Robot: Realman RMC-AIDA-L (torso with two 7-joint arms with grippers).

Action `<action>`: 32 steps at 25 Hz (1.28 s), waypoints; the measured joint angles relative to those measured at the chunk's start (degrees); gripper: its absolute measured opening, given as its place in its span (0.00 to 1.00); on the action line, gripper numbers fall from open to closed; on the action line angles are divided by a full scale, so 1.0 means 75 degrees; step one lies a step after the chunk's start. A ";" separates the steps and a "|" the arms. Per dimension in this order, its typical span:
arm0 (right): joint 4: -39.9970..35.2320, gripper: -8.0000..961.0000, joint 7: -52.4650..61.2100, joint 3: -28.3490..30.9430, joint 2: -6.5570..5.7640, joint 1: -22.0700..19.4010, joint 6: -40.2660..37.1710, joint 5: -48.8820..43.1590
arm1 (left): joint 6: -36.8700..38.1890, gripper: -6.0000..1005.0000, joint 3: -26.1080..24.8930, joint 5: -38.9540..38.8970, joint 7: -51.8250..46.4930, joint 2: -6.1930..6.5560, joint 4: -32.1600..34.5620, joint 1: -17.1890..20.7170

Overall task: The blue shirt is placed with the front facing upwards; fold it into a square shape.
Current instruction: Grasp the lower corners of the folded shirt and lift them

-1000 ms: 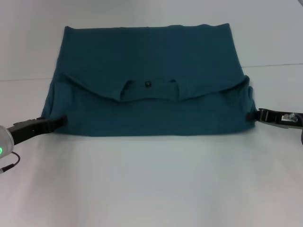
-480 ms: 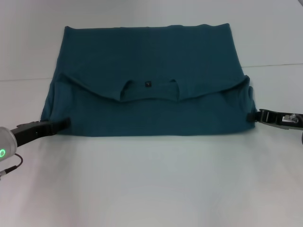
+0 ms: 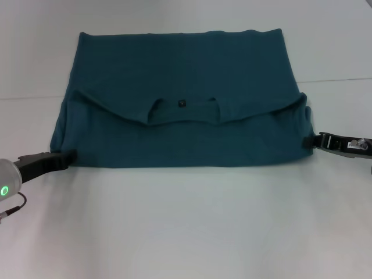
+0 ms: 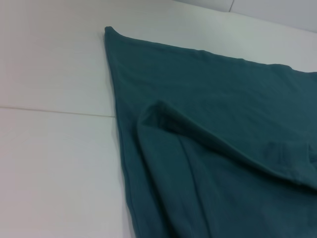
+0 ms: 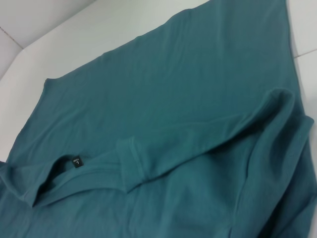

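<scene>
As laid out on the white table [image 3: 186, 232], showing the blue shirt [image 3: 180, 64] toward the far side, roughly centred between the left and right edges. Folded over once: upper part turned down toward the near edge, plain back up, no print visible. Collar [image 3: 183, 113] in the middle of the turned-down flap, with a small dark label [image 3: 181, 103] at its centre. Flap edge running in a shallow curve from one side of the shirt to the other. Side edges slightly bunched where the layers overlap.

Left gripper [image 3: 68, 156] low over the table at the shirt's near left corner, tip touching the cloth edge there; still open, not yet pinching the cloth. Right gripper [image 3: 310, 141] low at the shirt's right side edge, just short of the near right corner, tip against the cloth; cannot tell its grip. Shirt flat between the two, near hem straight and parallel to the table's near edge.
</scene>
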 joint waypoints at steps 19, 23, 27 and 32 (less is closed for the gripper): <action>0.0023 0.01 -0.0006 0.0003 0.0000 -0.0041 -0.0023 0.0007 | 0.0010 0.02 0.0003 0.0000 -0.0009 0.0000 0.0025 -0.0020; 0.0007 0.01 -0.0007 0.0001 -0.0001 -0.0073 -0.0028 0.0006 | 0.0122 0.01 -0.0005 -0.0001 -0.0055 0.0012 0.0205 0.0059; -0.0001 0.01 -0.0042 0.0004 -0.0032 -0.0155 -0.0134 0.0006 | 0.0516 0.01 -0.0070 0.0009 -0.0173 0.0084 0.0429 0.0253; -0.0009 0.02 -0.0204 0.0011 -0.0066 -0.0268 -0.0343 0.0005 | 0.0780 0.01 -0.0092 0.0425 -0.0547 0.0119 0.0716 0.0439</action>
